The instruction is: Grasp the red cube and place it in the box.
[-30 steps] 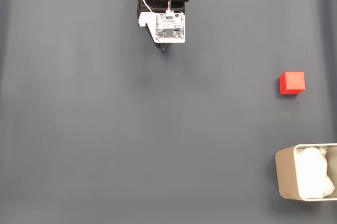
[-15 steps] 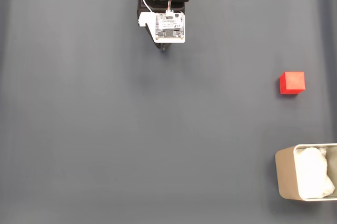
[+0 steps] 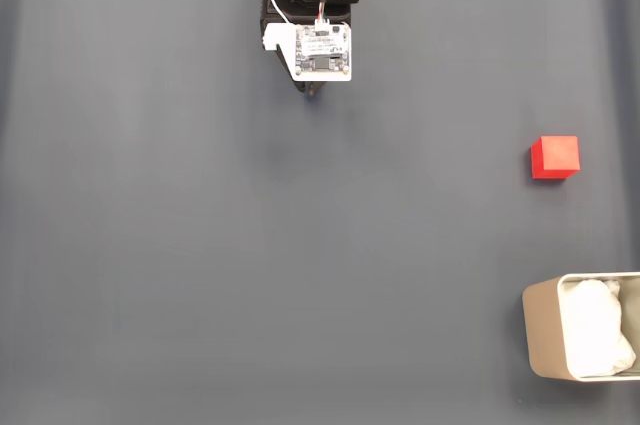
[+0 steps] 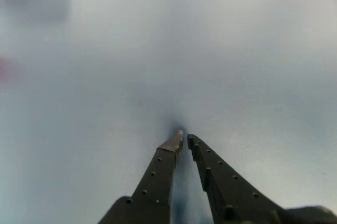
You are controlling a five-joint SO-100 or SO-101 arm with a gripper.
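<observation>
One cube (image 3: 555, 157), red, sits on the grey mat (image 3: 200, 245) near the fixed view's right edge, above the box (image 3: 541, 335) and apart from it. Box at bottom-right corner, white wadding (image 3: 597, 328) inside. Arm (image 3: 310, 15) at top centre, well away from both. Gripper (image 4: 184, 140) closed, empty, tips nearly meeting over bare mat.

In the fixed view, the red cube (image 3: 554, 157) sits flat, apart from the wadding-filled tan box (image 3: 541, 340) below it.
</observation>
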